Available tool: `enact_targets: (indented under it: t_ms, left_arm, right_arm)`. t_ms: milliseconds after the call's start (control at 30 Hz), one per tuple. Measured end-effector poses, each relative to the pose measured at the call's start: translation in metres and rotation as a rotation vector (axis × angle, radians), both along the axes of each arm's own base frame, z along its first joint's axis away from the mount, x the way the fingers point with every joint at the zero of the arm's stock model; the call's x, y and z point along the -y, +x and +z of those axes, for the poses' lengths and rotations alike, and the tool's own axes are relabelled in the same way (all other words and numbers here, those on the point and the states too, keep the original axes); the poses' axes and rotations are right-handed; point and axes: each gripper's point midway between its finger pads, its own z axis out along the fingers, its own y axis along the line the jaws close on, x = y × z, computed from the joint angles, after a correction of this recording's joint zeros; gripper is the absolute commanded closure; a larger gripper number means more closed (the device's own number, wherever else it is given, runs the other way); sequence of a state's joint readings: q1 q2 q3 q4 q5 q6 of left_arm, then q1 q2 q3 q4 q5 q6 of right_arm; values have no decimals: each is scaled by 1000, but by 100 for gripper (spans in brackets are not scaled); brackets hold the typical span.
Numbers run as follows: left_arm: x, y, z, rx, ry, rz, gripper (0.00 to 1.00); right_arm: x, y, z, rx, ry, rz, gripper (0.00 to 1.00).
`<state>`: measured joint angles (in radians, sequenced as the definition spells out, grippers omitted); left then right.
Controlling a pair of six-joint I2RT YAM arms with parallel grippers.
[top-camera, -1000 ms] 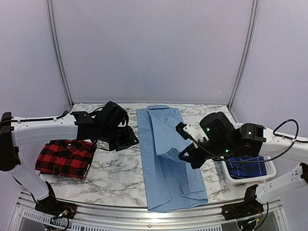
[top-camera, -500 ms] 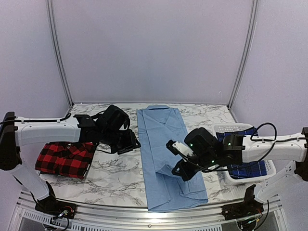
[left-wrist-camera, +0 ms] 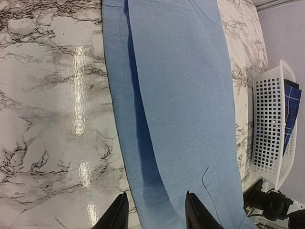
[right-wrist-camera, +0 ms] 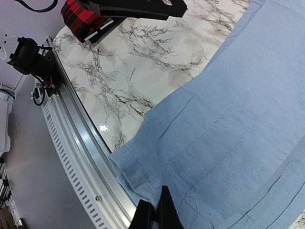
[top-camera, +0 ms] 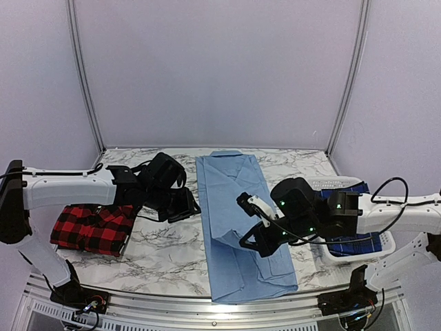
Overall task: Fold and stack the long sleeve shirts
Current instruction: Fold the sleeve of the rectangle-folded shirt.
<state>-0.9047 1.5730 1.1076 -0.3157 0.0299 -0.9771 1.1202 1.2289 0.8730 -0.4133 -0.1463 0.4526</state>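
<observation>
Right hand (right-wrist-camera: 153,212) has swung down across the blue shirt (top-camera: 231,200), fingers together; left hand (left-wrist-camera: 155,204) hovers over its left edge, fingers apart.

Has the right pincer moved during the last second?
Yes. The right pincer has shifted away from the white basket, toward the near edge of the table.

This looks like a robotics lab's test booth rather than a home. Blank pale wall panels (top-camera: 220,69) held by thin metal poles (top-camera: 81,76) close in a small table (top-camera: 165,248) with a marble-print top, edged in front by an aluminium rail (top-camera: 207,303). A white left arm (top-camera: 62,187) and right arm (top-camera: 403,212) stand at that edge trailing black cables (top-camera: 394,181), and past the rail there seems to be bare grey floor (right-wrist-camera: 28,157).
</observation>
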Motion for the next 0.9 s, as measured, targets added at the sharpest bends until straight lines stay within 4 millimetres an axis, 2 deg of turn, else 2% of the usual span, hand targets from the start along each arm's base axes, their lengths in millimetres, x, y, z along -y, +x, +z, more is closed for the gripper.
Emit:
enact_targets:
  t_ms: [133, 300, 400, 533, 567, 600, 767, 900]
  left_arm:
    - [1, 0, -4, -8, 5, -3, 57]
    - [2, 0, -5, -10, 4, -4, 57]
    - [2, 0, -6, -11, 5, -4, 57]
    - [3, 0, -6, -13, 1, -7, 57]
    - [3, 0, -7, -14, 1, -8, 57]
    - [4, 0, -7, -14, 1, -9, 57]
    - [6, 2, -17, -23, 15, -10, 57]
    - [8, 8, -31, -30, 45, -20, 58]
  right_arm:
    - [-11, -8, 0, -12, 21, 17, 100]
    - [-16, -8, -15, -33, 2, 10, 98]
    - [-13, -9, -29, -49, -26, 3, 82]
    - [-5, -12, -42, -64, -65, -6, 45]
    - [-4, -12, -42, -62, -72, -10, 37]
    - [-3, -11, -42, -59, -75, -15, 34]
    - [9, 3, -25, 18, -69, -82, 33]
    - [22, 38, -15, 68, -87, -202, 36]
